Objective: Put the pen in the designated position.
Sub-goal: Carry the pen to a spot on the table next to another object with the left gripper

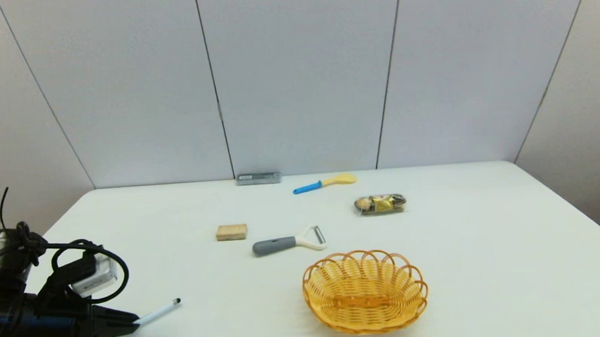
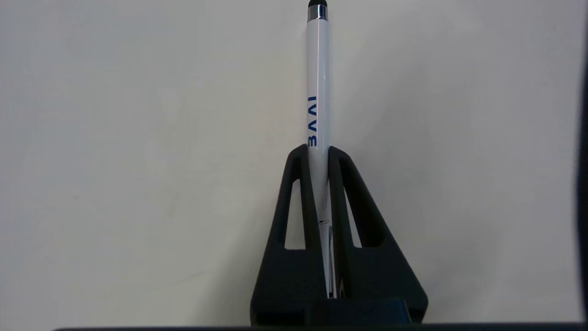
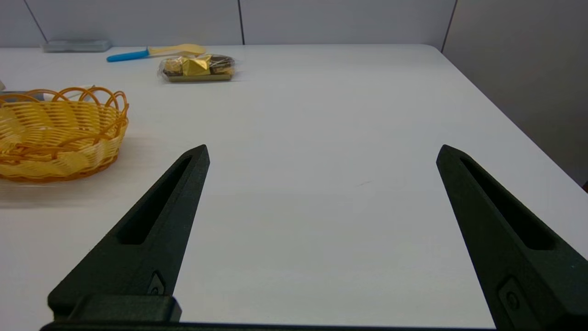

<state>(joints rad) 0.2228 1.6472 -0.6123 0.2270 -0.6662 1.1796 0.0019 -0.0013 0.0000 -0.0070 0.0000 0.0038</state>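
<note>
The pen [image 1: 159, 312] is slim and white with a small black tip, at the table's near left corner. My left gripper [image 1: 132, 320] is shut on its rear half, and the tip points toward the table's middle. In the left wrist view the pen [image 2: 318, 82] runs straight out between the two black fingers [image 2: 299, 193], with blue lettering on its barrel and a silver ring under the black tip. My left gripper [image 2: 318, 149] clamps it on both sides. My right gripper [image 3: 321, 151] is parked out of the head view, open, with nothing between its fingers.
An orange wicker basket [image 1: 365, 291] stands near the front centre. Behind it lie a grey-handled peeler [image 1: 289, 241], a small tan block [image 1: 231, 232], a blue-handled yellow spoon [image 1: 324, 183], a packet of wrapped sweets [image 1: 380, 203] and a grey case [image 1: 258, 178] at the wall.
</note>
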